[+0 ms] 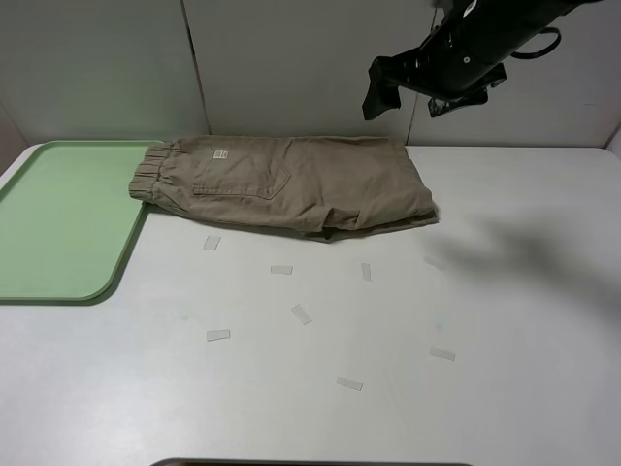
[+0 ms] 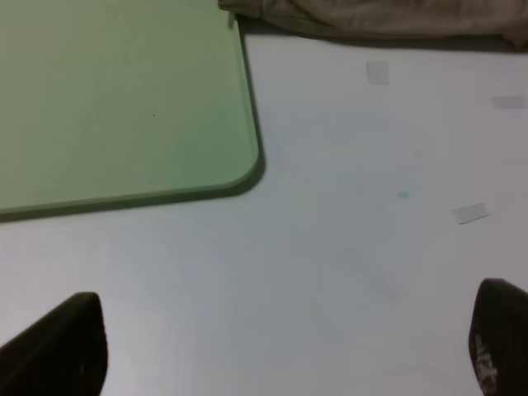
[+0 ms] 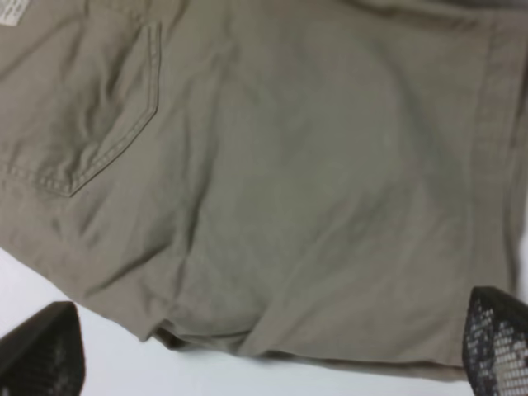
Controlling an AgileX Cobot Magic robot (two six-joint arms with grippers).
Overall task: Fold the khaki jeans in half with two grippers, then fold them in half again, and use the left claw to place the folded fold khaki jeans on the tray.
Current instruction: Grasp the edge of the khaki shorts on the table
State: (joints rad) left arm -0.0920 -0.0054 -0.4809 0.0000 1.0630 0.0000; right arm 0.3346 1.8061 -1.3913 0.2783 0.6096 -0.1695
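**Tray** (image 1: 58, 223): pale green, flat, low-rimmed. It is placed at the left of the frame in the high view, on the white counter (image 1: 505, 330). The jeans are not yet carried on it.

**Left tool** (image 2: 276, 351): not shown in the high view. In its wrist view two black fingertips are seen spread wide, with only bare counter between them, and nothing is held. The tray's rounded corner and a strip of khaki cloth are seen beyond it, well apart.

**Khaki jeans** (image 1: 291, 184): laid flat at upper centre, with the long axis running left to right across the frame.
- The gathered waistband (image 1: 155, 180) is at the left end. It touches the tray's right rim or lies just over it; which cannot be told.
- A white label (image 1: 220, 154) and a patch pocket (image 1: 243, 180) are shown on top.
- Stacked layers show at the lower right edge, so one fold is judged done.

**Tape strips** (image 1: 301, 314): small and pale, scattered on the counter at centre frame, below the jeans.

**Right tool** (image 1: 408, 92): hung at upper right, above the hem end. In its wrist view the jaws are spread fully, nothing is gripped, and cloth fills the space beneath.

**Governing relation:** the hem end lies directly under the right tool, and the waistband end lies toward the tray side. The right arm is judged the nearer.
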